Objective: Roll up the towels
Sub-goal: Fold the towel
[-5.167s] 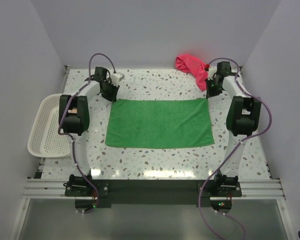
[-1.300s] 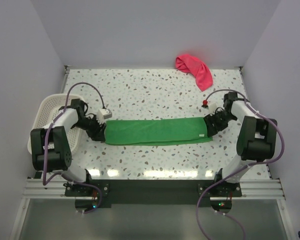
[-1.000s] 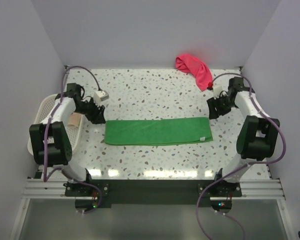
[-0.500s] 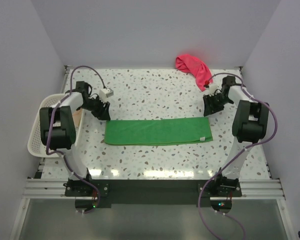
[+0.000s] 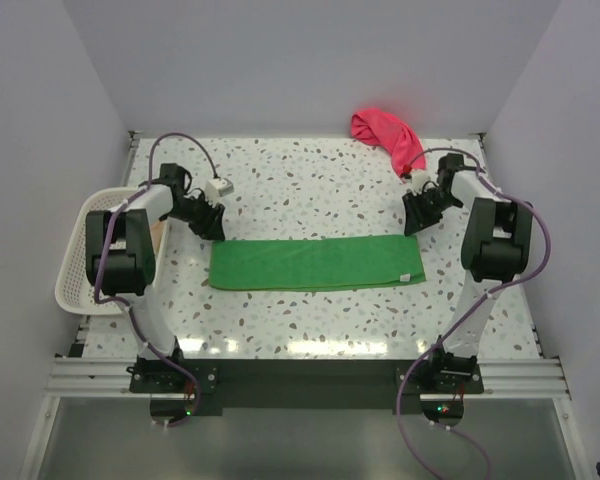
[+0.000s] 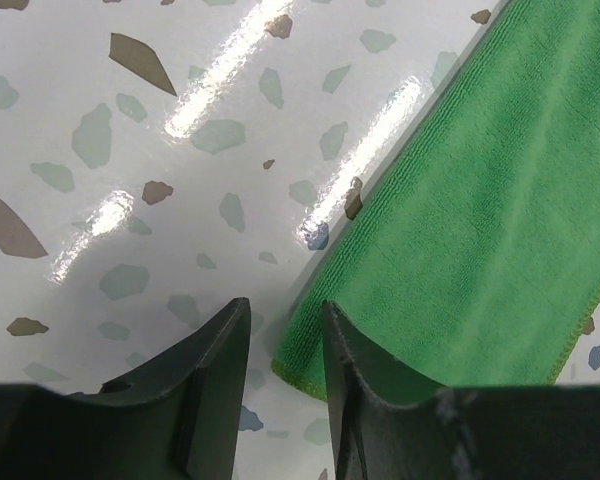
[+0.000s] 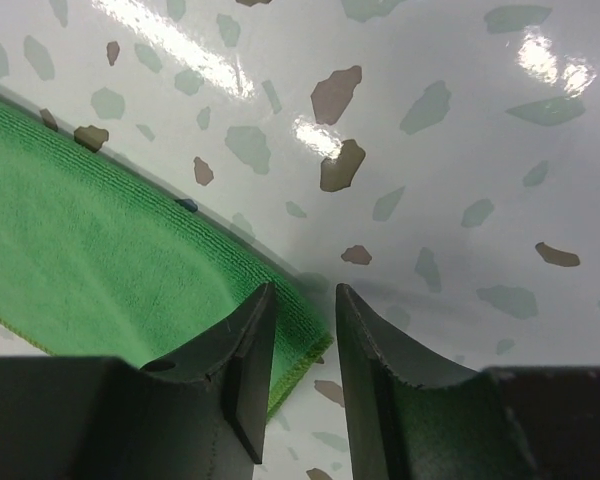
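Green towel [image 5: 315, 263] lies as a long narrow strip across the middle of the speckled surface [image 5: 310, 190]. Five seconds earlier it was spread out as a broad rectangle, so its far half now rests folded over the near half. The strip has not shifted in the last second. The left tool [image 5: 210, 222] sits at the strip's far left corner and the right tool [image 5: 416, 222] at its far right corner. A little over a second ago both were lower down at the strip's ends, then pulled away toward the far side, and they have since edged back in. In each wrist view the fingers stand slightly apart with nothing pinched, the towel's corner showing below the gap. The pink towel [image 5: 390, 138] stays crumpled at the far right, and the white basket [image 5: 75, 285] stays at the left edge.
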